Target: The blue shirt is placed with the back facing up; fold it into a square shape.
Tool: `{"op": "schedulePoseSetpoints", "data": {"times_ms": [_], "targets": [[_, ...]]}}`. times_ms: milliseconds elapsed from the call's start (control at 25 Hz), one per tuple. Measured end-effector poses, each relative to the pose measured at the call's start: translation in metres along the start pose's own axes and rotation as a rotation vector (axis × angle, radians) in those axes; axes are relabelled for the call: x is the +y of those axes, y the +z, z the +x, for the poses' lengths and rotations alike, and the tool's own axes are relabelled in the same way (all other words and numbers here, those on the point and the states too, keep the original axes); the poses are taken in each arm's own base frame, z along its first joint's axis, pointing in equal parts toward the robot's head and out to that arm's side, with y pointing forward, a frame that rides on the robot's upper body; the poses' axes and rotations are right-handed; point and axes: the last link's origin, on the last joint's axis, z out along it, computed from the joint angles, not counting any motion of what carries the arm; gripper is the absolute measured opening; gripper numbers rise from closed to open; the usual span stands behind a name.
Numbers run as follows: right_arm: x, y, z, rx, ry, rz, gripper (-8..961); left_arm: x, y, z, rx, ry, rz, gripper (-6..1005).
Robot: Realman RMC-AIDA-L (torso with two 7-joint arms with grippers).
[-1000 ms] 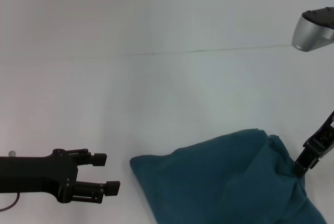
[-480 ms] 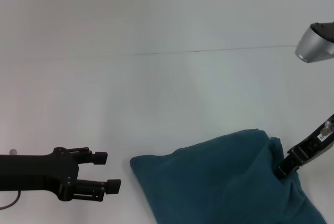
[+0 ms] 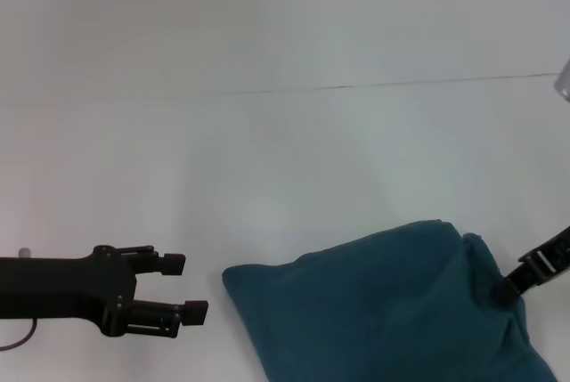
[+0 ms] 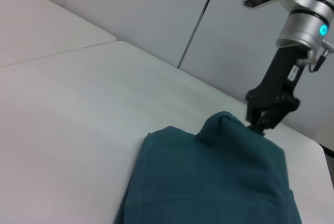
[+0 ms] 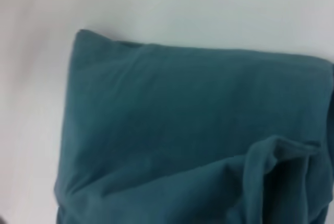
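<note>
The blue shirt (image 3: 374, 311) lies folded into a thick bundle at the near right of the white table (image 3: 267, 168). It also fills the left wrist view as the blue shirt (image 4: 209, 182) and the right wrist view as the blue shirt (image 5: 177, 125). My right gripper (image 3: 506, 292) presses into the bundle's right edge, where the fabric bunches up around its tips. The left wrist view shows that right gripper (image 4: 259, 126) beside a raised peak of cloth. My left gripper (image 3: 185, 288) hovers open just left of the bundle's left corner, a short gap away.
A thin seam (image 3: 356, 86) runs across the table far behind the shirt. A grey wall with a dark vertical joint (image 4: 201, 20) stands past the table's far edge.
My right gripper pushed left into the shirt's edge and then drew back slightly to the right. Its silver upper arm slid out of view at the right. The left gripper hardly moved.
</note>
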Motion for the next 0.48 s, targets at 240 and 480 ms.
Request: {"op": "schedulePoseSetpoints", "data": {"times_ms": [240,480], "targets": [[-0.001,-0.011,0.006,0.045,-0.023,-0.026,63,-0.004,0.002,0.002,-0.011,-0.032,0.019,904],[-0.003,-0.005,0.009,0.143,-0.042,-0.041,27,-0.011,0.014,0.005,-0.108,-0.092,0.05,904]]}}
